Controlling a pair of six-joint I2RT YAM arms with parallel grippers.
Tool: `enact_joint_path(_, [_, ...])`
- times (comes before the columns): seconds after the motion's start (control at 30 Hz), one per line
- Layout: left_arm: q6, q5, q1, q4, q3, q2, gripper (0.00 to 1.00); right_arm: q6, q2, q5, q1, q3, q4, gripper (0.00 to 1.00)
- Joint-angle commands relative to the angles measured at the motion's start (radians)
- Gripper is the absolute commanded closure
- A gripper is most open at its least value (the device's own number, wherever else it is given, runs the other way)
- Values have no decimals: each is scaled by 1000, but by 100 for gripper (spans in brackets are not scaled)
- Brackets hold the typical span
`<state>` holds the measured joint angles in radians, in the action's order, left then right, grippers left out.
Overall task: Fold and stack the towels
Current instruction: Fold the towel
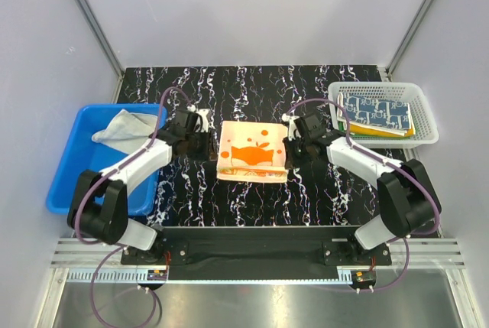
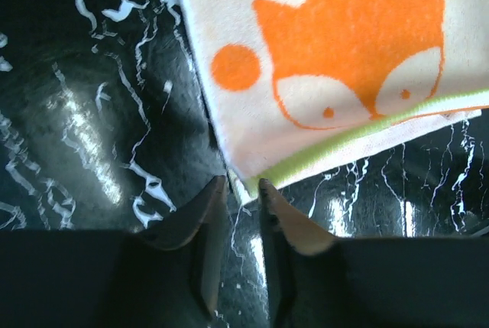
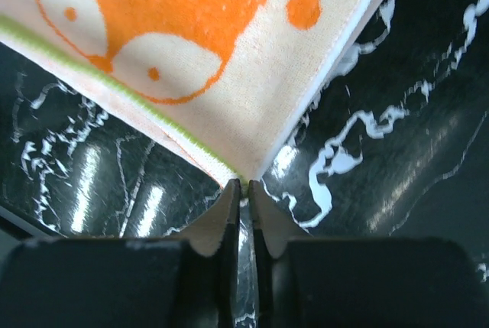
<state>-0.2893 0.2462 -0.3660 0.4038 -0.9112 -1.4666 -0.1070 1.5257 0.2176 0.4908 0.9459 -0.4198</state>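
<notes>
Folded fox towel (image 1: pixel 252 152), underside hidden

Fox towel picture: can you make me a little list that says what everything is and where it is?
Fox towel: folded, lying flat in the middle of the black marbled table
Left gripper: open, tips just off a corner on the towel's left side
Right gripper: jaws almost together, seemingly pinching a corner on the towel's right side
Blue bin: at the left, with a whitish cloth in it
White basket: at the right, holding a stack of folded towels, navy-patterned one on top
</notes>
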Motion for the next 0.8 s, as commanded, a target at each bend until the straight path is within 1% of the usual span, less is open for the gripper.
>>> enact_joint_path(0.0, [-42, -110, -2, 62, -11, 97, 67, -54, -12, -75, 12, -6, -82, 85])
enact_joint_path(0.03, [-51, -96, -2, 66, -15, 101, 67, -60, -12, -60, 12, 1, -89, 81])
enact_joint_path(0.07, [-56, -81, -4, 64, -17, 103, 67, -75, -13, -44, 12, 11, -94, 69])
enact_joint_path(0.17, [-82, -50, -17, 32, -20, 89, 67, -114, -24, -17, 12, 27, -94, 64])
enact_joint_path(0.3, [-108, 2, -30, -9, -18, 11, 67, -169, -25, -26, 12, 53, -88, 64])
enact_joint_path(0.43, [-136, 44, -45, -78, 23, -52, 70, -238, -6, -3, 11, 27, -19, 64])
enact_joint_path(0.5, [-148, 57, -56, -114, 49, -86, 71, -272, 13, 2, 11, -8, 33, 67])
enact_joint_path(0.6, [-175, 36, -71, -131, 83, -127, 72, -298, 60, 22, 12, -53, 104, 69])
enact_joint_path(0.63, [-183, 25, -74, -129, 89, -136, 74, -303, 80, 22, 12, -67, 113, 72])
enact_joint_path(0.73, [-226, -37, -80, -103, 110, -144, 78, -313, 91, -9, 14, -94, 105, 76])
enact_joint_path(0.77, [-235, -39, -85, -100, 118, -126, 80, -312, 87, -27, 14, -102, 101, 76])
